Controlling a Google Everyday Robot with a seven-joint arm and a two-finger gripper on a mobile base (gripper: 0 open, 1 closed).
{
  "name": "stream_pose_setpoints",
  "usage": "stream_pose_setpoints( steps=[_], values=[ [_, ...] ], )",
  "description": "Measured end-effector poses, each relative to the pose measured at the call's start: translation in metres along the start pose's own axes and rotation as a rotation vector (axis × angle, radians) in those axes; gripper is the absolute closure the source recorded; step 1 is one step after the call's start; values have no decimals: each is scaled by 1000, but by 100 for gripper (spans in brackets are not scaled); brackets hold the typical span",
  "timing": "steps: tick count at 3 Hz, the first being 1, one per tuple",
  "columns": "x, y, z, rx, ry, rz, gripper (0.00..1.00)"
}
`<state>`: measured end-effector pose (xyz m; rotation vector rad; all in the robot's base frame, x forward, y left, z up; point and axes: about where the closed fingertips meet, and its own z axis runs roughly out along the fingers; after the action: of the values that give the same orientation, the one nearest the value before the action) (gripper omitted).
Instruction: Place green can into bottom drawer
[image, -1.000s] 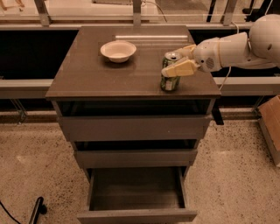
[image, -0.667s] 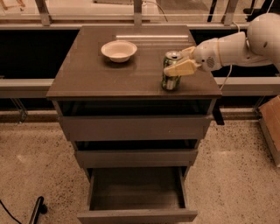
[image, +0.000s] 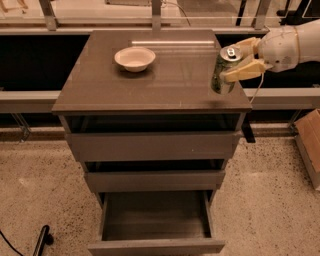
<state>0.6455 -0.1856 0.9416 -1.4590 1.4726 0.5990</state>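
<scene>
The green can (image: 222, 71) is at the right front corner of the cabinet (image: 150, 90) top, close to the right edge. It leans a little, with its silver top and pull tab tipped toward the right. Its base is a little above the cabinet top.

The gripper (image: 230, 62) is closed on the can from the right side of the cabinet. One pale finger (image: 244, 71) crosses the near face of the can and the other lies behind it near the rim. The white arm (image: 286, 46) reaches in from beyond the cabinet's right edge.

The bottom drawer (image: 155, 219) is pulled well out at the foot of the cabinet, its shallow inside open to view and its flat front panel nearest the camera. The can is well apart from it, high above and to the right.

Above it in the cabinet, the middle drawer (image: 155, 180) sticks out slightly, and the top drawer (image: 152, 146) also stands a little forward under the cabinet top.

A white bowl (image: 135, 58) sits upright on the cabinet top toward the back left, well apart from the can.

A metal rail (image: 30, 100) runs behind the cabinet on both sides. The cabinet stands on a speckled floor (image: 45, 195), and a cardboard box (image: 307, 145) lies to its right.
</scene>
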Motion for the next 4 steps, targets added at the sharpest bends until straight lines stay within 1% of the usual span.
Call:
stream_pose_setpoints(
  steps=[1, 2, 3, 4],
  values=[
    [-39, 46, -47, 8, -57, -137, 100],
    [-75, 89, -77, 101, -112, -125, 100],
    [-48, 116, -84, 107, -93, -51, 100],
    [-48, 115, -83, 104, -94, -53, 100]
  ],
)
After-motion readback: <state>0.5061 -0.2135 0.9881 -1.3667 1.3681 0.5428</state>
